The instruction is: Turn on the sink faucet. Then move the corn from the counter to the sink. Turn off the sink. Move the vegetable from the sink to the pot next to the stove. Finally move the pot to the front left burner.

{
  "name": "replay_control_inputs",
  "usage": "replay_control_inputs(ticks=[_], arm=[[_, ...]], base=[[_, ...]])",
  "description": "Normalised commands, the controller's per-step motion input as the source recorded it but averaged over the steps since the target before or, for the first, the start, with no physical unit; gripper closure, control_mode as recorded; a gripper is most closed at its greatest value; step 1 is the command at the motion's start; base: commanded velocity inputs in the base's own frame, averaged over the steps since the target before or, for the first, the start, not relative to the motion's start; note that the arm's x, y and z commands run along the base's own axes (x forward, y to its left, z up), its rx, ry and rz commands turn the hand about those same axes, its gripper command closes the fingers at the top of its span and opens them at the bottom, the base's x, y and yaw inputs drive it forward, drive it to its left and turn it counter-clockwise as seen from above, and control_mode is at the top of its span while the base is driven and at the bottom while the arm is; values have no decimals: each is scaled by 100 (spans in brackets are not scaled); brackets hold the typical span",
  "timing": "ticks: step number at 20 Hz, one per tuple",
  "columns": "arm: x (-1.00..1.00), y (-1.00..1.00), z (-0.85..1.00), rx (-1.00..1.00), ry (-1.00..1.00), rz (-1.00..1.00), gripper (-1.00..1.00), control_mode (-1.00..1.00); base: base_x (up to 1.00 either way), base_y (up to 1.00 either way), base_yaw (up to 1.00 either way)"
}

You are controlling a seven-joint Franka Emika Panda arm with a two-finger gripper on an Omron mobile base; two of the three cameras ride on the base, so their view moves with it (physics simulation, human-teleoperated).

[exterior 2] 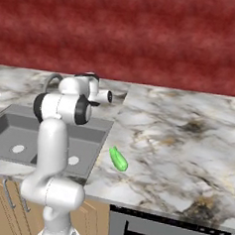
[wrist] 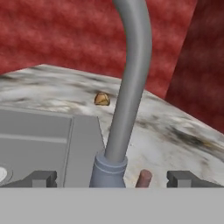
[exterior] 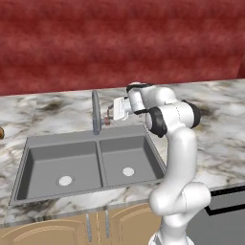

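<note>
The sink faucet rises right in front of my hand, its grey base and reddish lever tip standing between my wide-apart fingertips. My gripper is open and holds nothing. From the left base view the gripper sits just right of the faucet, behind the double sink. The corn lies on the counter to the right of the sink, near the front edge. The pot is out of view.
A small brown lump rests on the marble left of the sink, also at the frame edge. The dishwasher's black edge shows at the lower right. A red wall backs the counter.
</note>
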Motion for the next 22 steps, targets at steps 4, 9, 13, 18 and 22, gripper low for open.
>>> replay_control_inputs(ticks=[4, 9, 13, 18, 22], arm=[[35, 19, -5, 0, 0, 0, -100, -100], [32, 21, -13, 0, 0, 0, -100, -100], [23, 8, -24, 0, 0, 0, -100, -100], [12, 1, -22, 0, 0, 0, -100, -100], [9, 13, -18, 0, 0, 0, -100, -100]], base=[[0, 0, 0], [0, 0, 0], [0, 0, 0], [0, 0, 0], [0, 0, 0]])
